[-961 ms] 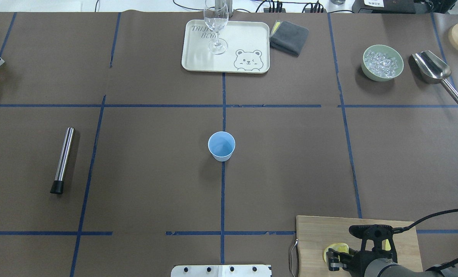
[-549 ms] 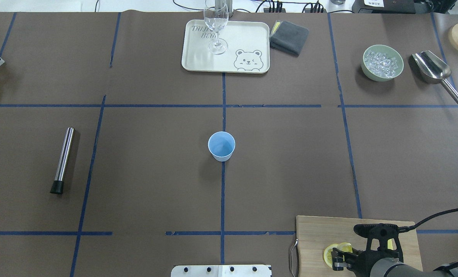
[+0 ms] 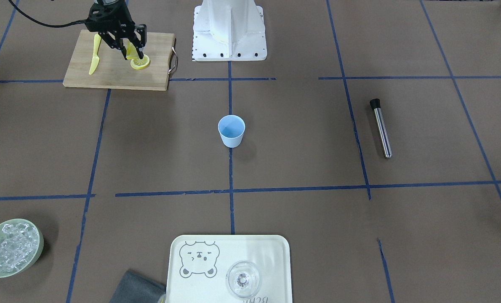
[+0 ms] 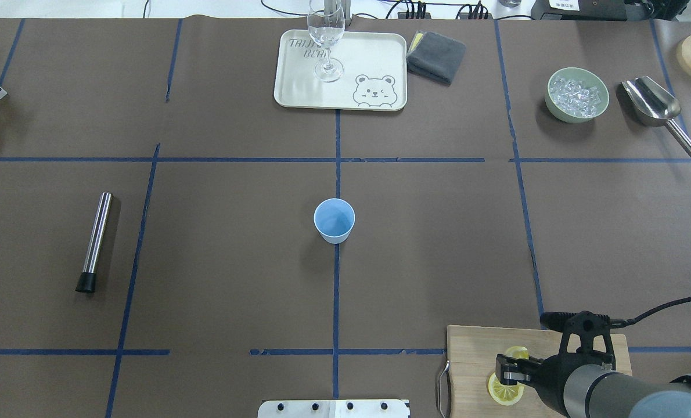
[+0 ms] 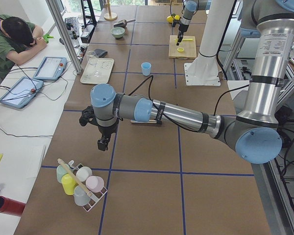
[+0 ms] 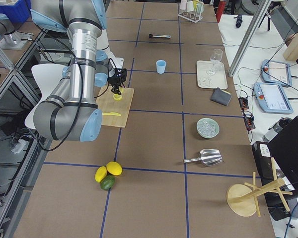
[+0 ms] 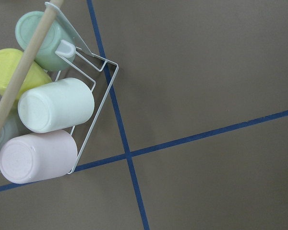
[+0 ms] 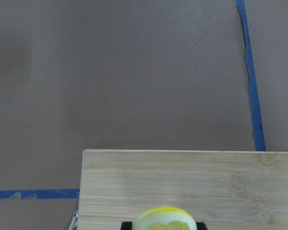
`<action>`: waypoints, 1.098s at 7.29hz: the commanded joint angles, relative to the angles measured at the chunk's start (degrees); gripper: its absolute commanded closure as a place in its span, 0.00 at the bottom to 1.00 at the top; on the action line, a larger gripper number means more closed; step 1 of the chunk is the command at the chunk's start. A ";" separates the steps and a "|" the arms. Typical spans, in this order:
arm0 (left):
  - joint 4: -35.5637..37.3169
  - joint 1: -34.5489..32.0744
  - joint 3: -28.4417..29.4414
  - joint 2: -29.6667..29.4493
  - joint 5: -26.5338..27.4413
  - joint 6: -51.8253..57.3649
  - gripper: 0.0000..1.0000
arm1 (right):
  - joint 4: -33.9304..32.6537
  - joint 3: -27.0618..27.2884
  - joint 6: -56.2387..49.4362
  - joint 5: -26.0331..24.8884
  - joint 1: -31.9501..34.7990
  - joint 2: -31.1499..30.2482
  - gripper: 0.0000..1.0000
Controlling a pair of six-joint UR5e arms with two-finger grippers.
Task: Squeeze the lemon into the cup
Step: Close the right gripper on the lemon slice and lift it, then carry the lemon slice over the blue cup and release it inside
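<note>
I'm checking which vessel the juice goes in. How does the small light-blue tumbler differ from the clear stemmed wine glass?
The light-blue tumbler is opaque; the clear stemmed wine glass is transparent. The tumbler is short and stemless; the glass is tall on a stem. The tumbler stands on the brown table cover; the glass on the cream bear tray. Both are upright and look empty.

I'm holding the lemon slice point(image 8: 165, 216) on edge betw. the fingertips of my R gripper point(image 3: 133, 55): thin, yellow rind up, pale face showing. The lt-blue cup point(image 4: 334, 220) is standing upright, mouth open, well apart, fwd & to the left of the gripper.
</note>
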 commanded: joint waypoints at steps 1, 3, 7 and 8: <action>0.00 -0.03 0.00 0.00 -0.09 0.00 0.00 | -1.19 -1.54 -0.44 5.89 6.85 6.17 0.51; 0.00 -0.03 0.00 0.00 -0.09 0.00 0.00 | -16.31 -7.92 -3.41 11.07 15.44 26.47 0.51; 0.00 -0.03 0.17 0.26 -0.09 0.09 0.00 | -28.36 -30.33 -9.14 13.47 23.14 55.22 0.51; 0.00 -0.03 0.17 0.35 -0.09 0.09 0.00 | -28.36 -32.90 -9.15 13.47 23.31 57.95 0.51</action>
